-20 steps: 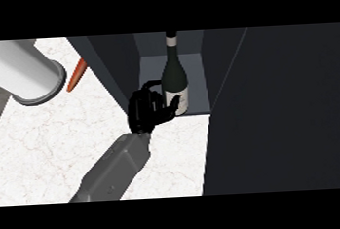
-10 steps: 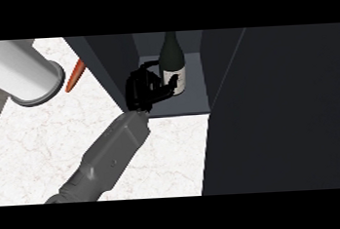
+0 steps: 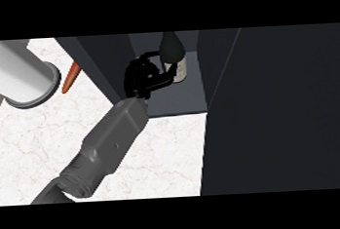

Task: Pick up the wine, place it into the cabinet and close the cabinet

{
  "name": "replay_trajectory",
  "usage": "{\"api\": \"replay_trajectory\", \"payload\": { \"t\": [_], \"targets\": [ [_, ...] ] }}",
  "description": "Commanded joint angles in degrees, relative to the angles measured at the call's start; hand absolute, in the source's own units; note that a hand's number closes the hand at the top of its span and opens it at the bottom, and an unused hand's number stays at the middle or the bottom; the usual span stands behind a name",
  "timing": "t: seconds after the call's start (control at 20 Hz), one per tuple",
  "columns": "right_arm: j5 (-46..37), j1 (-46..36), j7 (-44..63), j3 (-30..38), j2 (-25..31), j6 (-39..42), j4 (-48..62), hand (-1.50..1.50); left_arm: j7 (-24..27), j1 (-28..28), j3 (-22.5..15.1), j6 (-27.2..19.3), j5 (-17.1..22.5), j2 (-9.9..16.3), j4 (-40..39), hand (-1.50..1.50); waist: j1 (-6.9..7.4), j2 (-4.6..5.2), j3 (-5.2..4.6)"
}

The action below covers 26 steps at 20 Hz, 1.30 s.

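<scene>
Item: wine bottle, dark glass with a pale label, standing inside the open cabinet on its grey floor, near the back, directly ahead of the hand.

Item: left hand, black, on a grey forearm coming up from the lower left. Fingers and thumb curled round the bottle's lower body, partly covering the label.

Item: cabinet left wall, dark, just to the hand's left, close against the knuckles; little room on that side.

Item: cabinet door, dark, open, filling the space to the hand's right. A strip of bare cabinet floor lies between bottle and right wall.

Item: white marble counter, beneath the forearm, behind the hand.

Item: large white cylinder and an orange carrot, well to the hand's left, outside the cabinet.
</scene>
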<state>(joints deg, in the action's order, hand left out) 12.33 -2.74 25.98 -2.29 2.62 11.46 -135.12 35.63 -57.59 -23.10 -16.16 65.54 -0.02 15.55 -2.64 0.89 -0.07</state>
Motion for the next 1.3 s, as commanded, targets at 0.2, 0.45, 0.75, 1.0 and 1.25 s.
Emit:
{"api": "replay_trajectory", "payload": {
  "t": [0.2, 0.45, 0.75, 1.0, 1.25],
  "targets": [
    [-0.5, -0.5, -2.9, -0.9, -0.5, 1.2, 3.5, -1.5, -0.5, -4.6, 0.6, -1.9, 2.9, 0.0, -1.2, 1.5, -1.79, 0.35, 0.03],
    [-0.9, -3.1, -1.5, -2.3, -0.6, 0.7, 2.5, -1.5, 1.6, -1.8, -0.8, -0.8, 4.4, 0.0, -1.1, 1.5, -2.95, 0.59, -0.01],
    [-0.6, -4.1, -1.6, -3.4, -1.4, 0.5, 4.0, -1.5, 1.8, 0.9, -4.7, -3.3, 6.5, 0.0, 1.6, 1.5, -4.53, 0.81, -0.04],
    [-3.4, -8.1, 1.3, -4.4, -2.1, -2.3, 4.3, -1.5, 2.5, 3.1, -8.7, -2.7, 7.9, 0.0, 4.3, 1.5, -4.4, 0.75, -0.13],
    [0.0, -5.6, -2.4, -2.7, -0.9, 1.3, 6.1, -1.5, 4.3, 2.8, -9.6, -4.8, 12.1, 0.0, 6.0, 1.5, -5.18, 1.05, -0.04]
  ]
}}
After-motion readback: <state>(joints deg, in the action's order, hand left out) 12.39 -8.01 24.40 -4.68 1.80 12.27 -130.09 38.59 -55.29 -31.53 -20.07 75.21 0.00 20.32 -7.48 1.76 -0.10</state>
